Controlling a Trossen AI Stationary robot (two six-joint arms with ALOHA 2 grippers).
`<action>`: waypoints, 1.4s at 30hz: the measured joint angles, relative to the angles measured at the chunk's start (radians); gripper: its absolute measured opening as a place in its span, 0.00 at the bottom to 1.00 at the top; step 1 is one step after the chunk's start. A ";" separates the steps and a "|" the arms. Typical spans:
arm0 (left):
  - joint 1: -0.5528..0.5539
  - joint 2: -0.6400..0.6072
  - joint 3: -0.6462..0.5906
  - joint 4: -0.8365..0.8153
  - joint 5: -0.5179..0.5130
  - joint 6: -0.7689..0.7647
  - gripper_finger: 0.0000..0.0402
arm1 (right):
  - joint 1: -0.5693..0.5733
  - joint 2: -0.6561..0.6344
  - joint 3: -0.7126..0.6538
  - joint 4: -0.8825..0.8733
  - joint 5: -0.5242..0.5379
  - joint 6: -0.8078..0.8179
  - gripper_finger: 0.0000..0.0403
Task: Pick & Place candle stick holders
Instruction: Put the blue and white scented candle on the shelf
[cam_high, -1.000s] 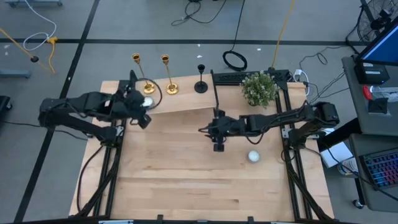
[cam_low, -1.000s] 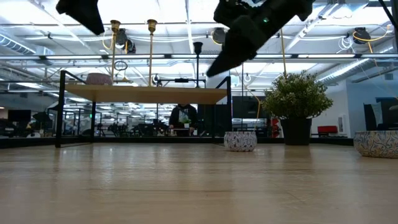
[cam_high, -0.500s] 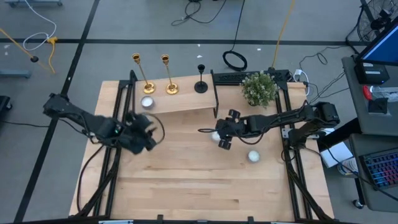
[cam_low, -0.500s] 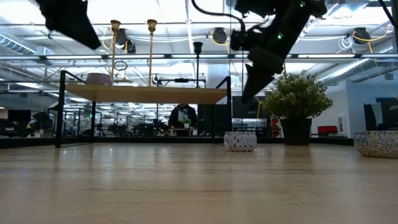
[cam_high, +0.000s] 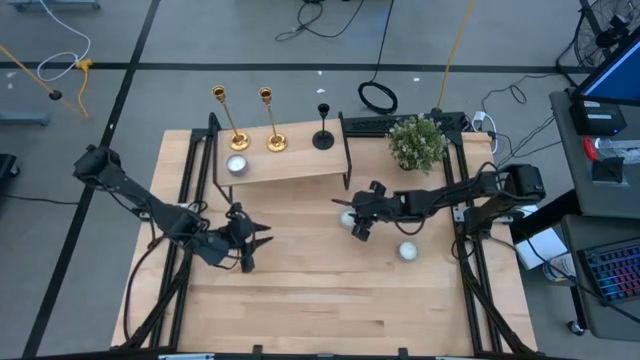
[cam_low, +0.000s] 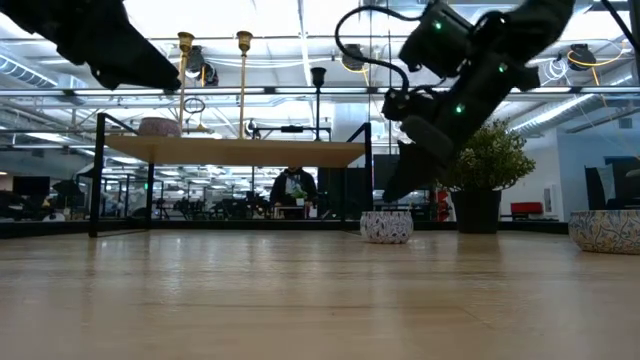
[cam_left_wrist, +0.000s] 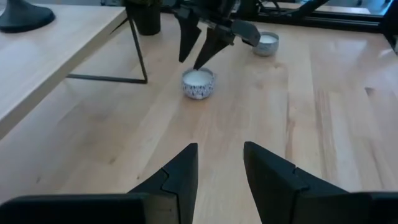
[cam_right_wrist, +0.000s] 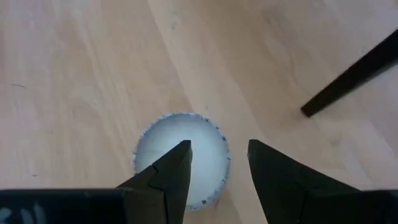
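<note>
Two tall gold candle stick holders (cam_high: 238, 139) (cam_high: 276, 142) and a shorter black one (cam_high: 323, 139) stand upright on their round bases on a raised wooden shelf (cam_high: 290, 165) at the table's far side. They also show in the low view (cam_low: 185, 70) (cam_low: 243, 70) (cam_low: 318, 90). My left gripper (cam_high: 250, 240) is open and empty above the bare table, near of the shelf. My right gripper (cam_high: 358, 222) is open and points down just above a small speckled white bowl (cam_right_wrist: 180, 158), without touching it.
A second small bowl (cam_high: 236, 165) sits on the shelf's left part. A third bowl (cam_high: 407, 251) lies on the table to the right, and a potted plant (cam_high: 417, 142) stands at the far right. The shelf's black wire legs (cam_left_wrist: 138, 50) reach the table.
My left gripper has drawn away from the small bowl on the shelf, which stays there, and gone toward the table's near edge and a little right. My right gripper has tipped from slanting to pointing down and come down over the small bowl on the table.
</note>
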 joint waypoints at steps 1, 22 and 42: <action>0.001 0.000 -0.003 0.001 -0.004 -0.003 0.34 | -0.003 0.000 -0.019 0.030 -0.003 -0.001 0.39; 0.001 0.000 -0.004 0.001 -0.003 -0.006 0.34 | -0.021 0.000 -0.152 0.197 -0.004 -0.029 0.04; 0.001 0.000 -0.004 -0.001 -0.004 0.010 0.34 | -0.019 0.000 -0.137 0.482 -0.062 -0.165 0.01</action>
